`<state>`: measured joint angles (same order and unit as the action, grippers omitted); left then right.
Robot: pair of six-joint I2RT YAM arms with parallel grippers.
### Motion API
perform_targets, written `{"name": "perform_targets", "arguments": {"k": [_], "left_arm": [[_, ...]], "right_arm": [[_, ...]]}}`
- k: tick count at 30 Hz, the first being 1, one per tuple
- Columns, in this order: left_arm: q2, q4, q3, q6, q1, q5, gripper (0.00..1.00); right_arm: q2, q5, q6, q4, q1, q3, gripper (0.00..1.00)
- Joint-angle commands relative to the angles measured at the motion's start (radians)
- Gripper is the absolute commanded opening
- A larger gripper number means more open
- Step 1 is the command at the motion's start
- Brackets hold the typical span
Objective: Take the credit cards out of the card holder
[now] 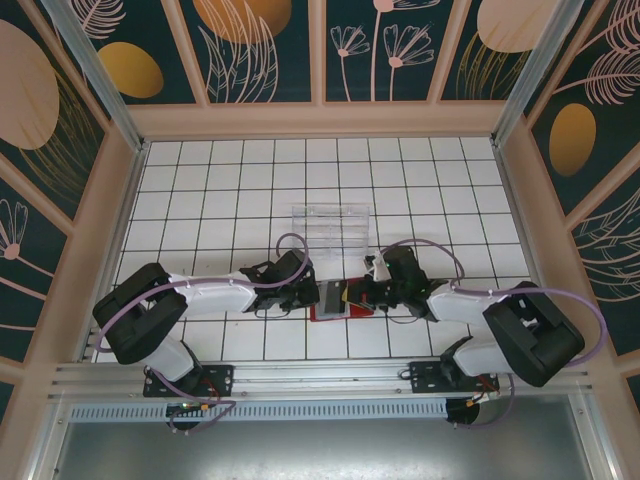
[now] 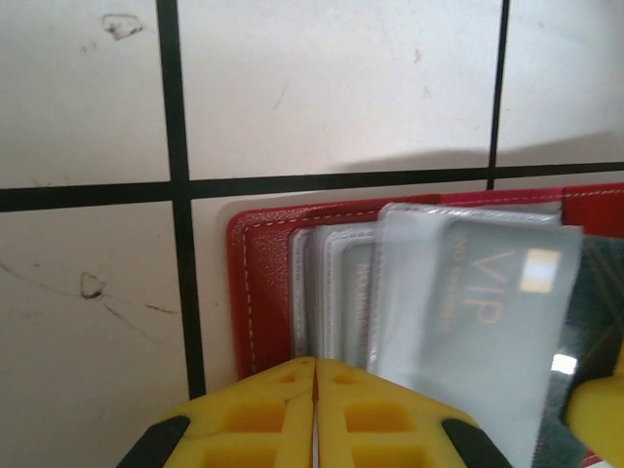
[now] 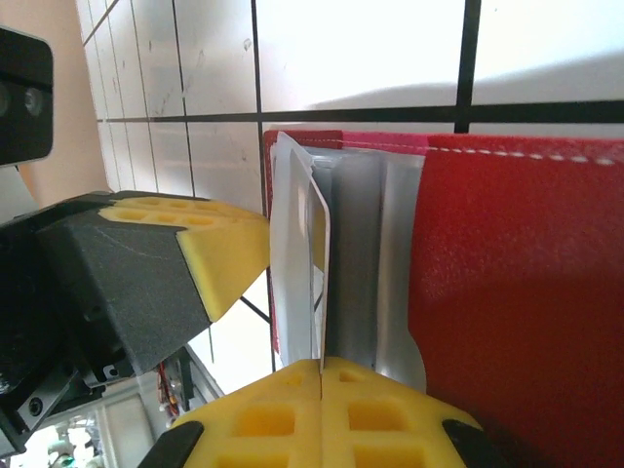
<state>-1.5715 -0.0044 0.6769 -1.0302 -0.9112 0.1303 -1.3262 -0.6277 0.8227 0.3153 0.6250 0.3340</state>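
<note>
Both closed: right gripper (image 3: 322,369) pinching sleeved card (image 2: 487,312); left gripper (image 2: 317,366) against wallet (image 2: 255,283) edge. Pin wallet, draw card out flat.

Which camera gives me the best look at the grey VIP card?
Left wrist: the VIP card faces the lens, lettering readable, over the open card holder. Right wrist catches the plastic sleeves edge-on, card face hidden. Top external gives a tiny grey patch on the holder.
</note>
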Motion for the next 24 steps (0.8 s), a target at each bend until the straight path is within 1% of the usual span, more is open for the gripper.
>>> {"name": "perform_targets", "arguments": {"k": [1,11,15,24], "left_arm": [[0.007,-0.074,0.004,0.021,-0.008,-0.002,0.09],[0.0,-0.074,0.015,0.025,-0.009,0.0,0.09],[0.005,-0.081,0.023,0.031,-0.008,-0.005,0.09],[-0.007,-0.092,0.042,0.041,-0.009,-0.009,0.09]], "right_arm": [[0.05,0.043,-0.036,-0.083,-0.011,0.005,0.02],[0.131,0.08,-0.088,-0.219,-0.031,0.005,0.01],[0.133,0.086,-0.114,-0.257,-0.036,0.014,0.01],[0.189,0.131,-0.161,-0.383,-0.053,0.046,0.01]]}}
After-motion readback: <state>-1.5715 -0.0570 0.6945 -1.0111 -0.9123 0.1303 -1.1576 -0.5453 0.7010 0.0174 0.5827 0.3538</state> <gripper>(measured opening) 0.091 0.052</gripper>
